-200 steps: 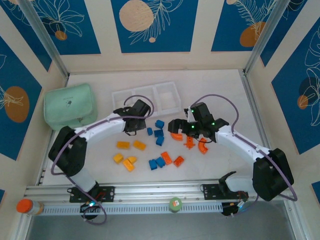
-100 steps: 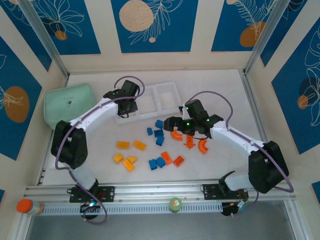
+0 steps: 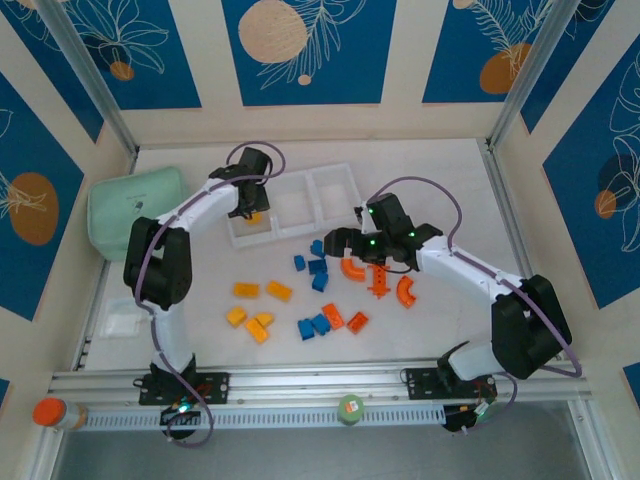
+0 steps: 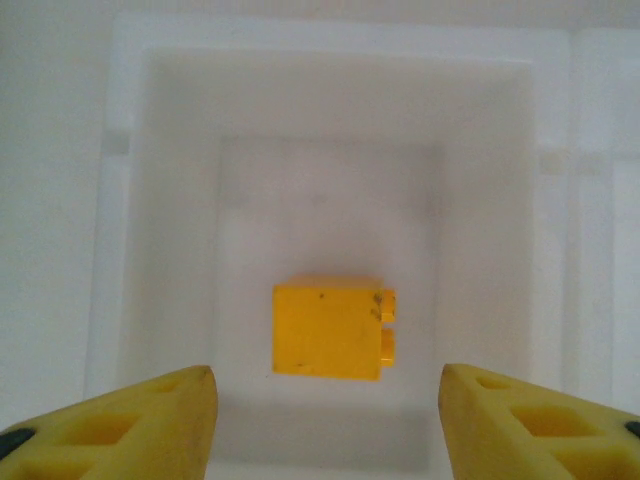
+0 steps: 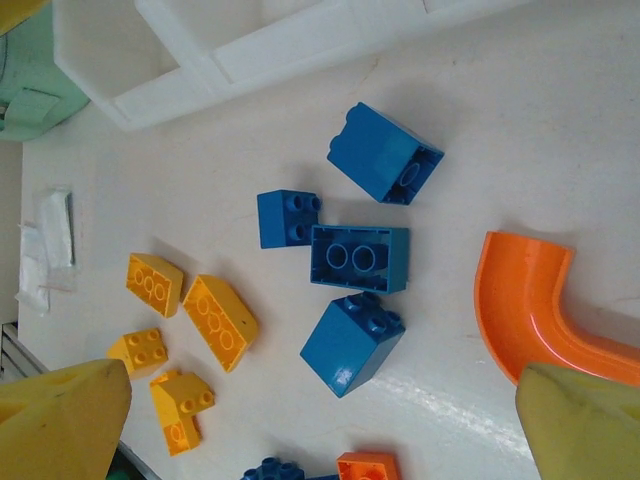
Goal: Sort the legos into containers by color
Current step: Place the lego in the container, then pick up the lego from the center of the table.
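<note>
Yellow brick (image 4: 330,330): lies flat on the floor of the tray's end compartment, the one nearest the pouch, clear of both fingers.
Tray (image 3: 336,171): translucent white, three square compartments in a row; the other two look bare in the top view.
Left gripper (image 4: 325,385): hangs straight above that end compartment, jaws spread, nothing pinched.
Right gripper (image 5: 320,380): low over the loose pile just in front of the tray's opposite end, jaws spread wide and gripping nothing.
Blue bricks (image 5: 360,258): a cluster near the tray's front edge, directly under the right wrist camera.
Orange arch (image 5: 520,300): beside the blue cluster, on the side away from the pouch, close to one right finger.
Loose yellow bricks (image 3: 255,305): further out from the tray's front, well apart from it.
Step in hand: a yellow drop-off looks complete; most bricks are unsorted.
Next move: probably the right jaws must settle astride one blue brick or the arch without nudging its neighbours, which sit close together.
Mint-green pouch (image 3: 135,210): beside the tray's yellow end; not a sorting bin.
Surface: smooth off-white tabletop (image 3: 450,190), slightly glossy.
Room: enclosure walls (image 3: 300,50) of blue panels with leaf and orange-disc prints, cream strips between.
</note>
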Controlling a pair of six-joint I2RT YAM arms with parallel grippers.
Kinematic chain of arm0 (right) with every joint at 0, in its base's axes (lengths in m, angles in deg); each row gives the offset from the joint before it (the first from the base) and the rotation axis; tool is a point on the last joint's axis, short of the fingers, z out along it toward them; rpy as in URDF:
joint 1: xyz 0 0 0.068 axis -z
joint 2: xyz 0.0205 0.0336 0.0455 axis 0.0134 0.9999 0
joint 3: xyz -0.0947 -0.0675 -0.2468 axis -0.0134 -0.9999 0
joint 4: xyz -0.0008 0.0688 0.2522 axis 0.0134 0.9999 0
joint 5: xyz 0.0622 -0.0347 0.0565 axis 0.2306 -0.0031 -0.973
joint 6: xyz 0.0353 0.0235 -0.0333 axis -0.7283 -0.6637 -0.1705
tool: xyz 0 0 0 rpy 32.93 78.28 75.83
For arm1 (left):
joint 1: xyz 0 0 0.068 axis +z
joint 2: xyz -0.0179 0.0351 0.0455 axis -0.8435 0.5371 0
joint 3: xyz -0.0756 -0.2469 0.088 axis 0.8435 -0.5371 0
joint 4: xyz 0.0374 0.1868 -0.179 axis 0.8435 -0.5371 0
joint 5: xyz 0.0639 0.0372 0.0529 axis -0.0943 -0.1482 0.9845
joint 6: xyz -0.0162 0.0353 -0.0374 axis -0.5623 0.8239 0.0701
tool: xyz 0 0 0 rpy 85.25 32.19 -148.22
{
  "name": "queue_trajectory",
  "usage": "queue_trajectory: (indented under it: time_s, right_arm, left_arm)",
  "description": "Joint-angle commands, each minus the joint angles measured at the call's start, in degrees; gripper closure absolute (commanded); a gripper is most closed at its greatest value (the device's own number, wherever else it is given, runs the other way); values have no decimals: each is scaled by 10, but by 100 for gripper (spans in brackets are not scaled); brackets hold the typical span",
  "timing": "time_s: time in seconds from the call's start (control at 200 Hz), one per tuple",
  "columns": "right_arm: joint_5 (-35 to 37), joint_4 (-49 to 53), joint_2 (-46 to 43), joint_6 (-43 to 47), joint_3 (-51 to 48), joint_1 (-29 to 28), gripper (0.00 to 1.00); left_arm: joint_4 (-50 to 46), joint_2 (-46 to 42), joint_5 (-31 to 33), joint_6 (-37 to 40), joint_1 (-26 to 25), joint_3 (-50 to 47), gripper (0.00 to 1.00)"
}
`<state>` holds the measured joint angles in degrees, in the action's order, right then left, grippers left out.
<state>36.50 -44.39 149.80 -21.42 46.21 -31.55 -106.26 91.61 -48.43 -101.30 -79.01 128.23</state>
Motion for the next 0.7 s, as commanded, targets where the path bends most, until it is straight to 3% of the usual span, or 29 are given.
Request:
queue_trajectory:
  time_s: [0.0,0.18,0.41,0.695]
  right_arm:
    - [-2,17,3,14,26,-4,1]
    - [-9,39,-3,28,29,-6,1]
    - [-23,40,-10,31,-8,-23,1]
    - [-28,-19,-4,19,-53,-82,1]
  left_arm:
    - [-29,-23,-11,16,3,7,36]
    - [-41,-79,-53,20,2,-26,33]
    - [3,-212,-168,-29,-9,-185,27]
    - [-37,-357,-145,-153,-72,-341,18]
